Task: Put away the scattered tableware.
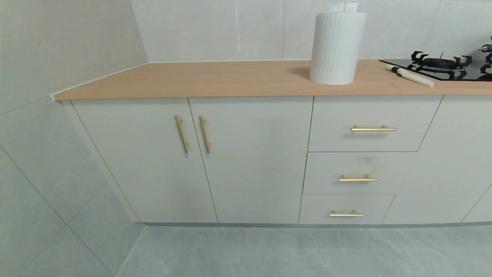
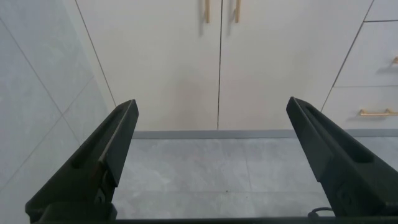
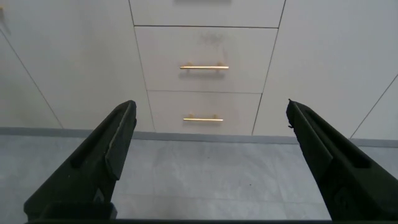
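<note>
A cream-handled knife (image 1: pixel 410 75) lies on the wooden countertop (image 1: pixel 215 79) at the right, beside the black gas hob (image 1: pixel 442 67). A tall white ribbed cylinder (image 1: pixel 336 48) stands on the counter left of the knife. My left gripper (image 2: pixel 211 134) hangs low and open in front of the double cabinet doors (image 2: pixel 219 62), holding nothing. Facing the lower drawers (image 3: pixel 205 65), my right gripper (image 3: pixel 211 134) is open and empty too, above the grey floor.
Below the counter are two cabinet doors with gold handles (image 1: pixel 192 132) and three drawers with gold handles (image 1: pixel 373 129). A tiled wall (image 1: pixel 57 134) closes the left side. Grey floor tiles (image 1: pixel 269 250) lie in front of the cabinets.
</note>
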{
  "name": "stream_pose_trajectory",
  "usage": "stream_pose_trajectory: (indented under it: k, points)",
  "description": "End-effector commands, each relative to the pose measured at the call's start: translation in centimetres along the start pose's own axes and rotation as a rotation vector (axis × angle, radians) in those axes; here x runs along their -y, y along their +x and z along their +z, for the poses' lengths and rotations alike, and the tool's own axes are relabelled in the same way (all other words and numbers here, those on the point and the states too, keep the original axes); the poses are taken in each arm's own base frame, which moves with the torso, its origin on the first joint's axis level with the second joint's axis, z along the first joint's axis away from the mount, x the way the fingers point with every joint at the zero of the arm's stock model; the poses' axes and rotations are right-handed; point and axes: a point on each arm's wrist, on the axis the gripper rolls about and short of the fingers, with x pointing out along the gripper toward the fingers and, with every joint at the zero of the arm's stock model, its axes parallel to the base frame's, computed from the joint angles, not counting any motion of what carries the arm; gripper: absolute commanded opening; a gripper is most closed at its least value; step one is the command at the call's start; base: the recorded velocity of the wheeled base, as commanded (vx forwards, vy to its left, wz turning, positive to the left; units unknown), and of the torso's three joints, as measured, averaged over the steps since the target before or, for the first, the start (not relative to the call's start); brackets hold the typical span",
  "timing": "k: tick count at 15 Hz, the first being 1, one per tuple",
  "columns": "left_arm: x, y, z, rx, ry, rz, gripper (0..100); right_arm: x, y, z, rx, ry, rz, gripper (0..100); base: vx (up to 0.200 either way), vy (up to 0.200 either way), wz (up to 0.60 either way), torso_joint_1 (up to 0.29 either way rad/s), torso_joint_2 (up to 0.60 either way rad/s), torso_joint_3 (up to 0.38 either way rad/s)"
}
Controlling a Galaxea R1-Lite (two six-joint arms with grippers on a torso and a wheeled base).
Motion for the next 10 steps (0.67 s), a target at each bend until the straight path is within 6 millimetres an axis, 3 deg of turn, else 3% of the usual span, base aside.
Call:
stream_pose_trajectory:
  k: [1, 2, 10]
  points:
    - [0.01, 0.0, 0.02, 0.001, 0.003, -0.002, 100, 0.0, 0.02, 0.01, -0.003, 0.0, 0.001, 100, 0.0, 0.0, 0.0, 0.0, 0.0, 0.0]
    - [0.01, 0.0, 0.02, 0.001, 0.003, -0.002, 100, 0.0, 0.02, 0.01, -0.003, 0.0, 0.001, 100, 0.0, 0.0, 0.0, 0.0, 0.0, 0.0]
    - [0.01, 0.01, 0.03, -0.001, 0.001, -0.002, 100, -0.01, 0.02, 0.01, -0.003, 0.017, 0.006, 100, 0.2, 0.0, 0.0, 0.005, 0.0, 0.005]
